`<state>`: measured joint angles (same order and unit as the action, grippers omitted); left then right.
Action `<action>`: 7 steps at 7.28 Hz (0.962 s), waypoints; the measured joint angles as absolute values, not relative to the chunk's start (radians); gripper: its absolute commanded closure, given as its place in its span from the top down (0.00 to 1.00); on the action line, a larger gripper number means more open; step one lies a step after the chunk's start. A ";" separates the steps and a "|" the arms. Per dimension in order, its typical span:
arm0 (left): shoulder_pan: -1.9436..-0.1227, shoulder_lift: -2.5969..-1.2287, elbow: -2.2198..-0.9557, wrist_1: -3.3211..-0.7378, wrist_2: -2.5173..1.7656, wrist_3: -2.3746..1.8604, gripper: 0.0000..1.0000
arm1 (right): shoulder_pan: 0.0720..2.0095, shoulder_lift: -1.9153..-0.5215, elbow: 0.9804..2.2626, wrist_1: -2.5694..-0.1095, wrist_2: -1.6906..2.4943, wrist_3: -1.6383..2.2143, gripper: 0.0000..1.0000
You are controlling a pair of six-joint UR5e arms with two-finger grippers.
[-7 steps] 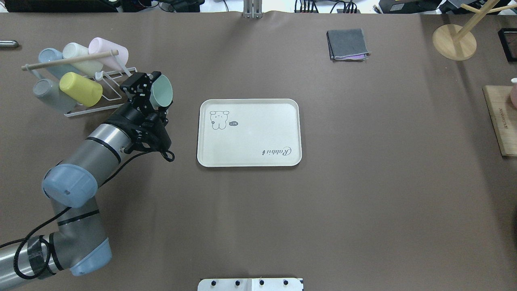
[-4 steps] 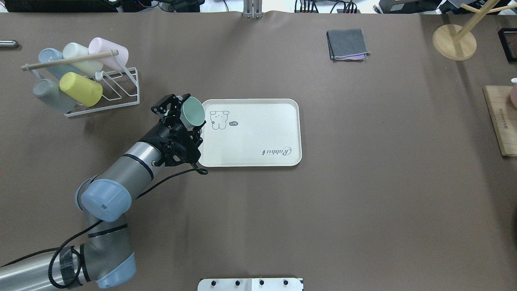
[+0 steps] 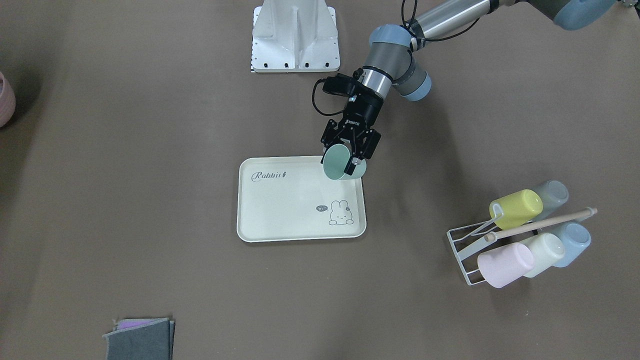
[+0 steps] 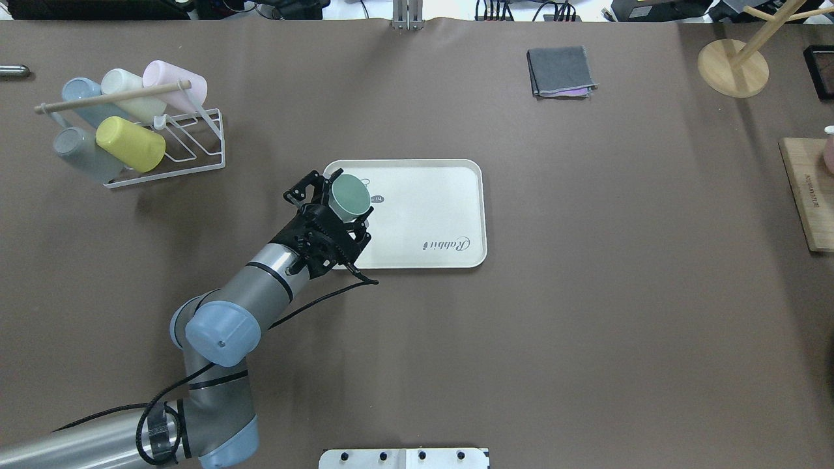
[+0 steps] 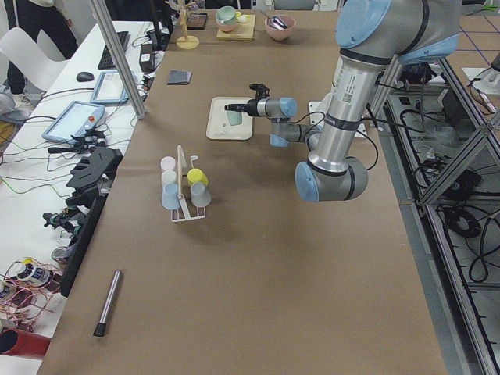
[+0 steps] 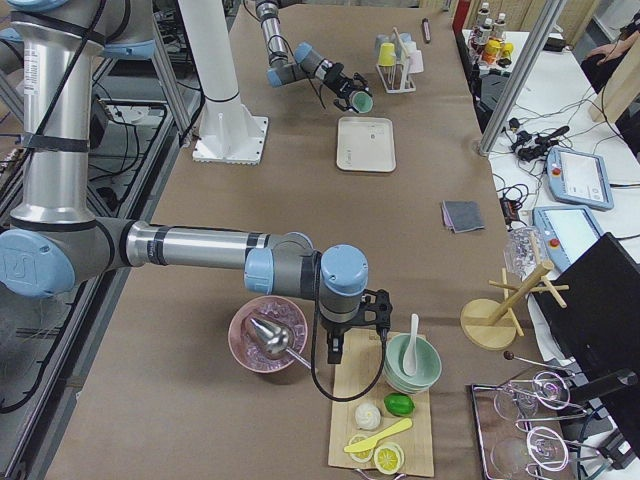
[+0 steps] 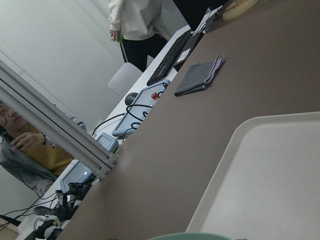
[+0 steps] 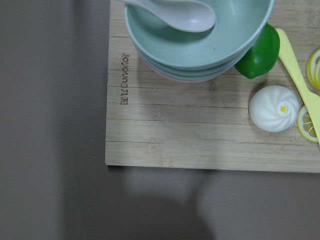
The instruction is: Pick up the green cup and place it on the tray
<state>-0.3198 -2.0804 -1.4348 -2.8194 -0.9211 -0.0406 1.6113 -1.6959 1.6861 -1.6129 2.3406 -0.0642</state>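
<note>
The pale mint-green cup (image 4: 350, 194) is held in my left gripper (image 4: 345, 200), tilted on its side with its mouth facing up toward the overhead camera. It hangs just above the left end of the cream "Rabbit" tray (image 4: 423, 202), over the bunny drawing. In the front-facing view the cup (image 3: 337, 162) sits at the tray's (image 3: 285, 210) top right corner, with the left gripper (image 3: 346, 161) shut on it. The left wrist view shows the tray (image 7: 270, 180) and a sliver of cup rim (image 7: 190, 236). My right gripper (image 6: 355, 340) shows only in the exterior right view, over a wooden board, and it is open.
A white wire rack (image 4: 189, 140) holding several pastel cups stands at the far left. A folded grey cloth (image 4: 561, 71) lies at the back. A wooden stand (image 4: 733, 65) and a wooden board (image 4: 808, 195) with stacked bowls (image 8: 195, 35) are at the right.
My left arm has carried the green cup rightward, from beside the cup rack to over the tray's left end. The tray and rack have not moved.
</note>
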 measured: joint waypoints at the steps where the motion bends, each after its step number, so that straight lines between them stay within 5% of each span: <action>1: -0.310 -2.113 -1.378 -2.852 -0.899 -0.100 0.78 | 1.612 -1.696 1.686 -1.613 2.339 -0.064 1.00; 7: -0.296 -2.263 -1.266 -2.863 -0.861 -0.309 0.77 | 1.616 -1.697 1.690 -1.612 2.340 -0.064 1.00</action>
